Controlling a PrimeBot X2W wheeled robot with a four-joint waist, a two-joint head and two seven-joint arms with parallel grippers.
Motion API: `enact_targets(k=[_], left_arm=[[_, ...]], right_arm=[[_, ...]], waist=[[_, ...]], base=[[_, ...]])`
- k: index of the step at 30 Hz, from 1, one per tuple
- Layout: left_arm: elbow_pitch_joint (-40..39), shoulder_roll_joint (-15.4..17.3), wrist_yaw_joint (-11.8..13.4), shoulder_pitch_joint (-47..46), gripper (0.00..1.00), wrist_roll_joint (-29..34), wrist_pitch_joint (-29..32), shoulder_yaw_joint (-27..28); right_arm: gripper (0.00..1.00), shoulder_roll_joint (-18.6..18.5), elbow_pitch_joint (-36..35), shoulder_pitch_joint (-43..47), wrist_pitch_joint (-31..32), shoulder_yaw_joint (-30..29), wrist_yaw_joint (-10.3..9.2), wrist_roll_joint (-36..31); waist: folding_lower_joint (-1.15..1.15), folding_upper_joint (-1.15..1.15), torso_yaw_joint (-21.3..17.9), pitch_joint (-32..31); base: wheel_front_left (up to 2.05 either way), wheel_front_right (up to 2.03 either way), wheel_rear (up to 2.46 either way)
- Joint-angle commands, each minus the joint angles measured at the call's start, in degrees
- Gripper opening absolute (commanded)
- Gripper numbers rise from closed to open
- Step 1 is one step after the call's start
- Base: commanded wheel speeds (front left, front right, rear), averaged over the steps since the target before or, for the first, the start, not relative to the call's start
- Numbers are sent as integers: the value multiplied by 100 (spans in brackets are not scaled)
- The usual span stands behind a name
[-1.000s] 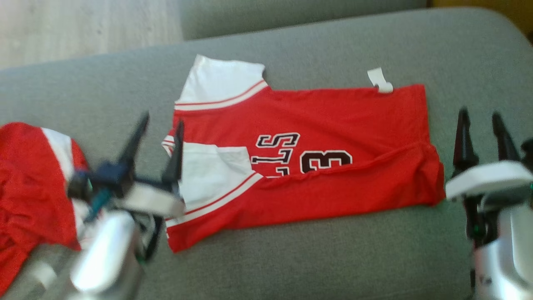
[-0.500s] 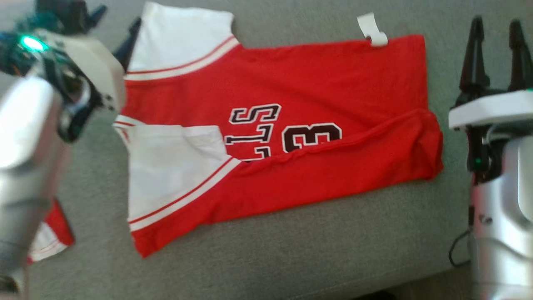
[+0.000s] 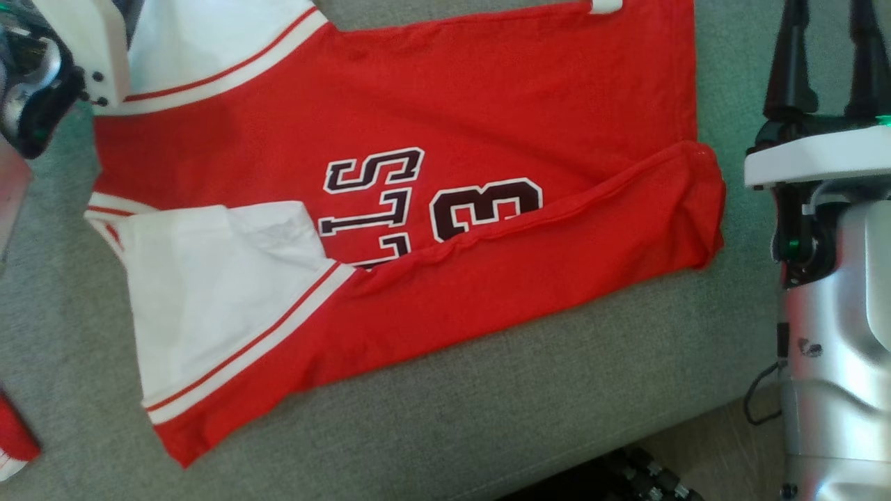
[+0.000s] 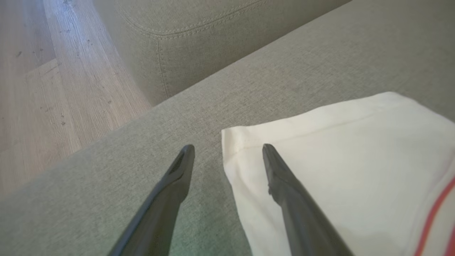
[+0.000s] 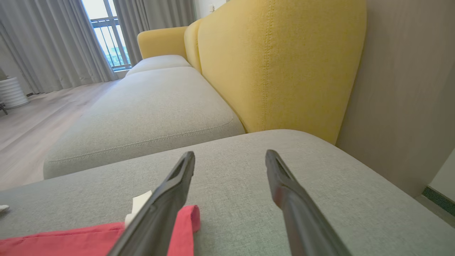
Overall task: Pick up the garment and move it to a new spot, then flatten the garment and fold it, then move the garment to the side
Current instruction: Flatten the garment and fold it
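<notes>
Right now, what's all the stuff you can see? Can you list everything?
jersey: one, red with white sleeves, lying partly folded on the sofa.
second garment: one, red and white, at the head view's lower left edge.
tag: one, white, on the jersey's far edge.
cushions: three, grey, one under the jersey, two beyond.
backrests: two, yellow, behind the cushions.
curtains: grey, by the window.
floor: pale wood, beside the sofa.
left gripper: one, dark fingers, open above the jersey's white corner.
right gripper: one, dark fingers, open beside the jersey's red end.
</notes>
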Motion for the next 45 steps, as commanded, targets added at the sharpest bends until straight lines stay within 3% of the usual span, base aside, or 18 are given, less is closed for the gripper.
enact_targets(k=[1, 13, 14, 15, 22, 34, 38, 45], left_arm=[[2, 327, 11, -368, 100, -66, -20, 107], [156, 346, 10, -483, 98, -875, 380, -668], [91, 356, 10, -482, 26, -953, 395, -746], [31, 367, 10, -483, 0, -1030, 371, -808], [-67, 325, 10, -503, 0, -1280, -287, -995], [-517, -16, 10, -79, 0, -1396, -2321, -1291], [-959, -30, 10, 146, 0, -1334, -2588, -1479], [-1674, 48, 188, 617, 0, -1300, -2805, -1593]], right_arm=[[100, -27, -198, -98, -110, 36, -4, -5], [100, -27, -93, -155, -215, -33, -4, 36], [100, -27, -76, -162, -214, -45, -4, 18], [100, -27, -57, -172, -212, -56, -4, -3], [100, -27, 63, -236, -106, -140, -4, -245], [100, -27, 272, -278, 663, -108, -4, -1031], [100, -91, 532, -281, 1064, -153, -4, -1173], [100, -594, 1354, -375, 1515, -307, -4, -1510]], waist=[[-1, 0, -68, 79], [-1, 0, -120, 127], [-1, 0, -106, 116], [-1, 0, -89, 100], [-1, 0, 119, -133], [-1, 0, 1012, -1003], [-1, 0, 1286, -1219], [-1, 0, 1653, -1420]], base=[[0, 0, 0], [0, 0, 0], [0, 0, 0], [0, 0, 0], [0, 0, 0], [0, 0, 0], [0, 0, 0], [0, 0, 0]])
